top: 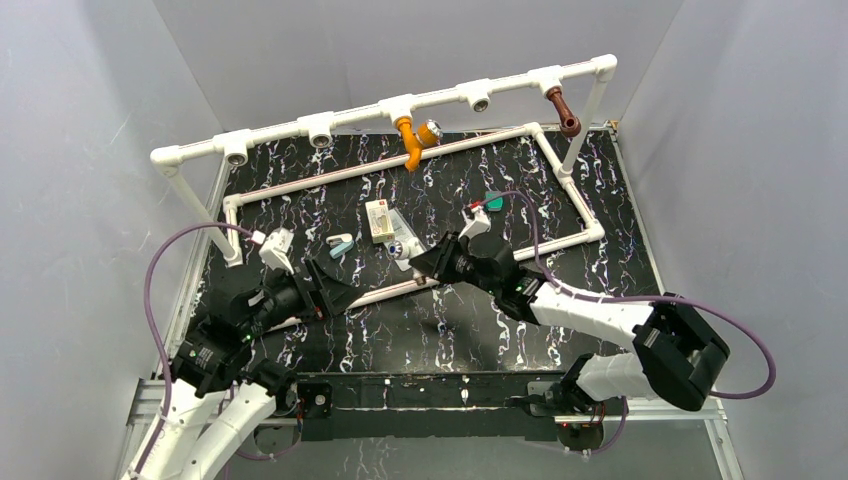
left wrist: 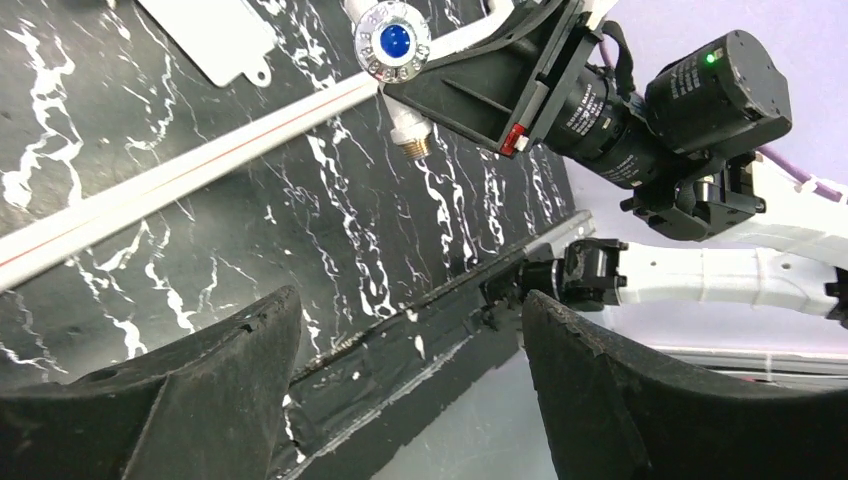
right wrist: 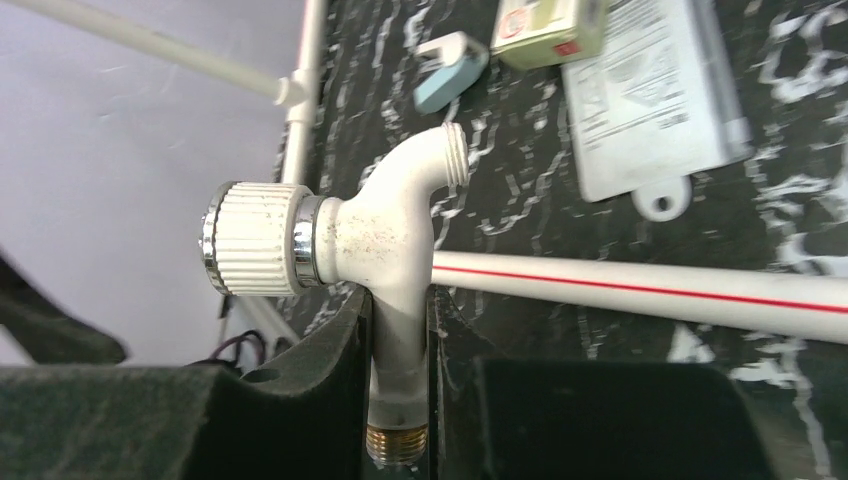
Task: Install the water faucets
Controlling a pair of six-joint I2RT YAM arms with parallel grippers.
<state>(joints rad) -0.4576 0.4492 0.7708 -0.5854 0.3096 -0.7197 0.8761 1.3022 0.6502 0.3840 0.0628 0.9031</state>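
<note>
The white faucet [right wrist: 390, 230] with a ribbed knob and brass thread stands clamped by its stem in my right gripper [right wrist: 398, 330], well above the black mat near a floor pipe. From above it shows at the right gripper's tip [top: 402, 247]. In the left wrist view its blue-capped knob [left wrist: 393, 42] faces me. The orange faucet [top: 410, 140] and the reddish-brown faucet [top: 563, 110] hang from T-fittings on the raised white pipe frame [top: 330, 120]. My left gripper [top: 338, 283] hovers open and empty left of the white faucet, its fingers [left wrist: 230, 350] wide apart.
A rectangular white pipe loop [top: 560, 170] lies on the mat; its red-striped near pipe [right wrist: 640, 285] runs under the right gripper. A small box [top: 380, 218], a white tag [right wrist: 640, 100], a pale blue piece [top: 340, 245] and a teal piece [top: 494, 201] lie inside the loop.
</note>
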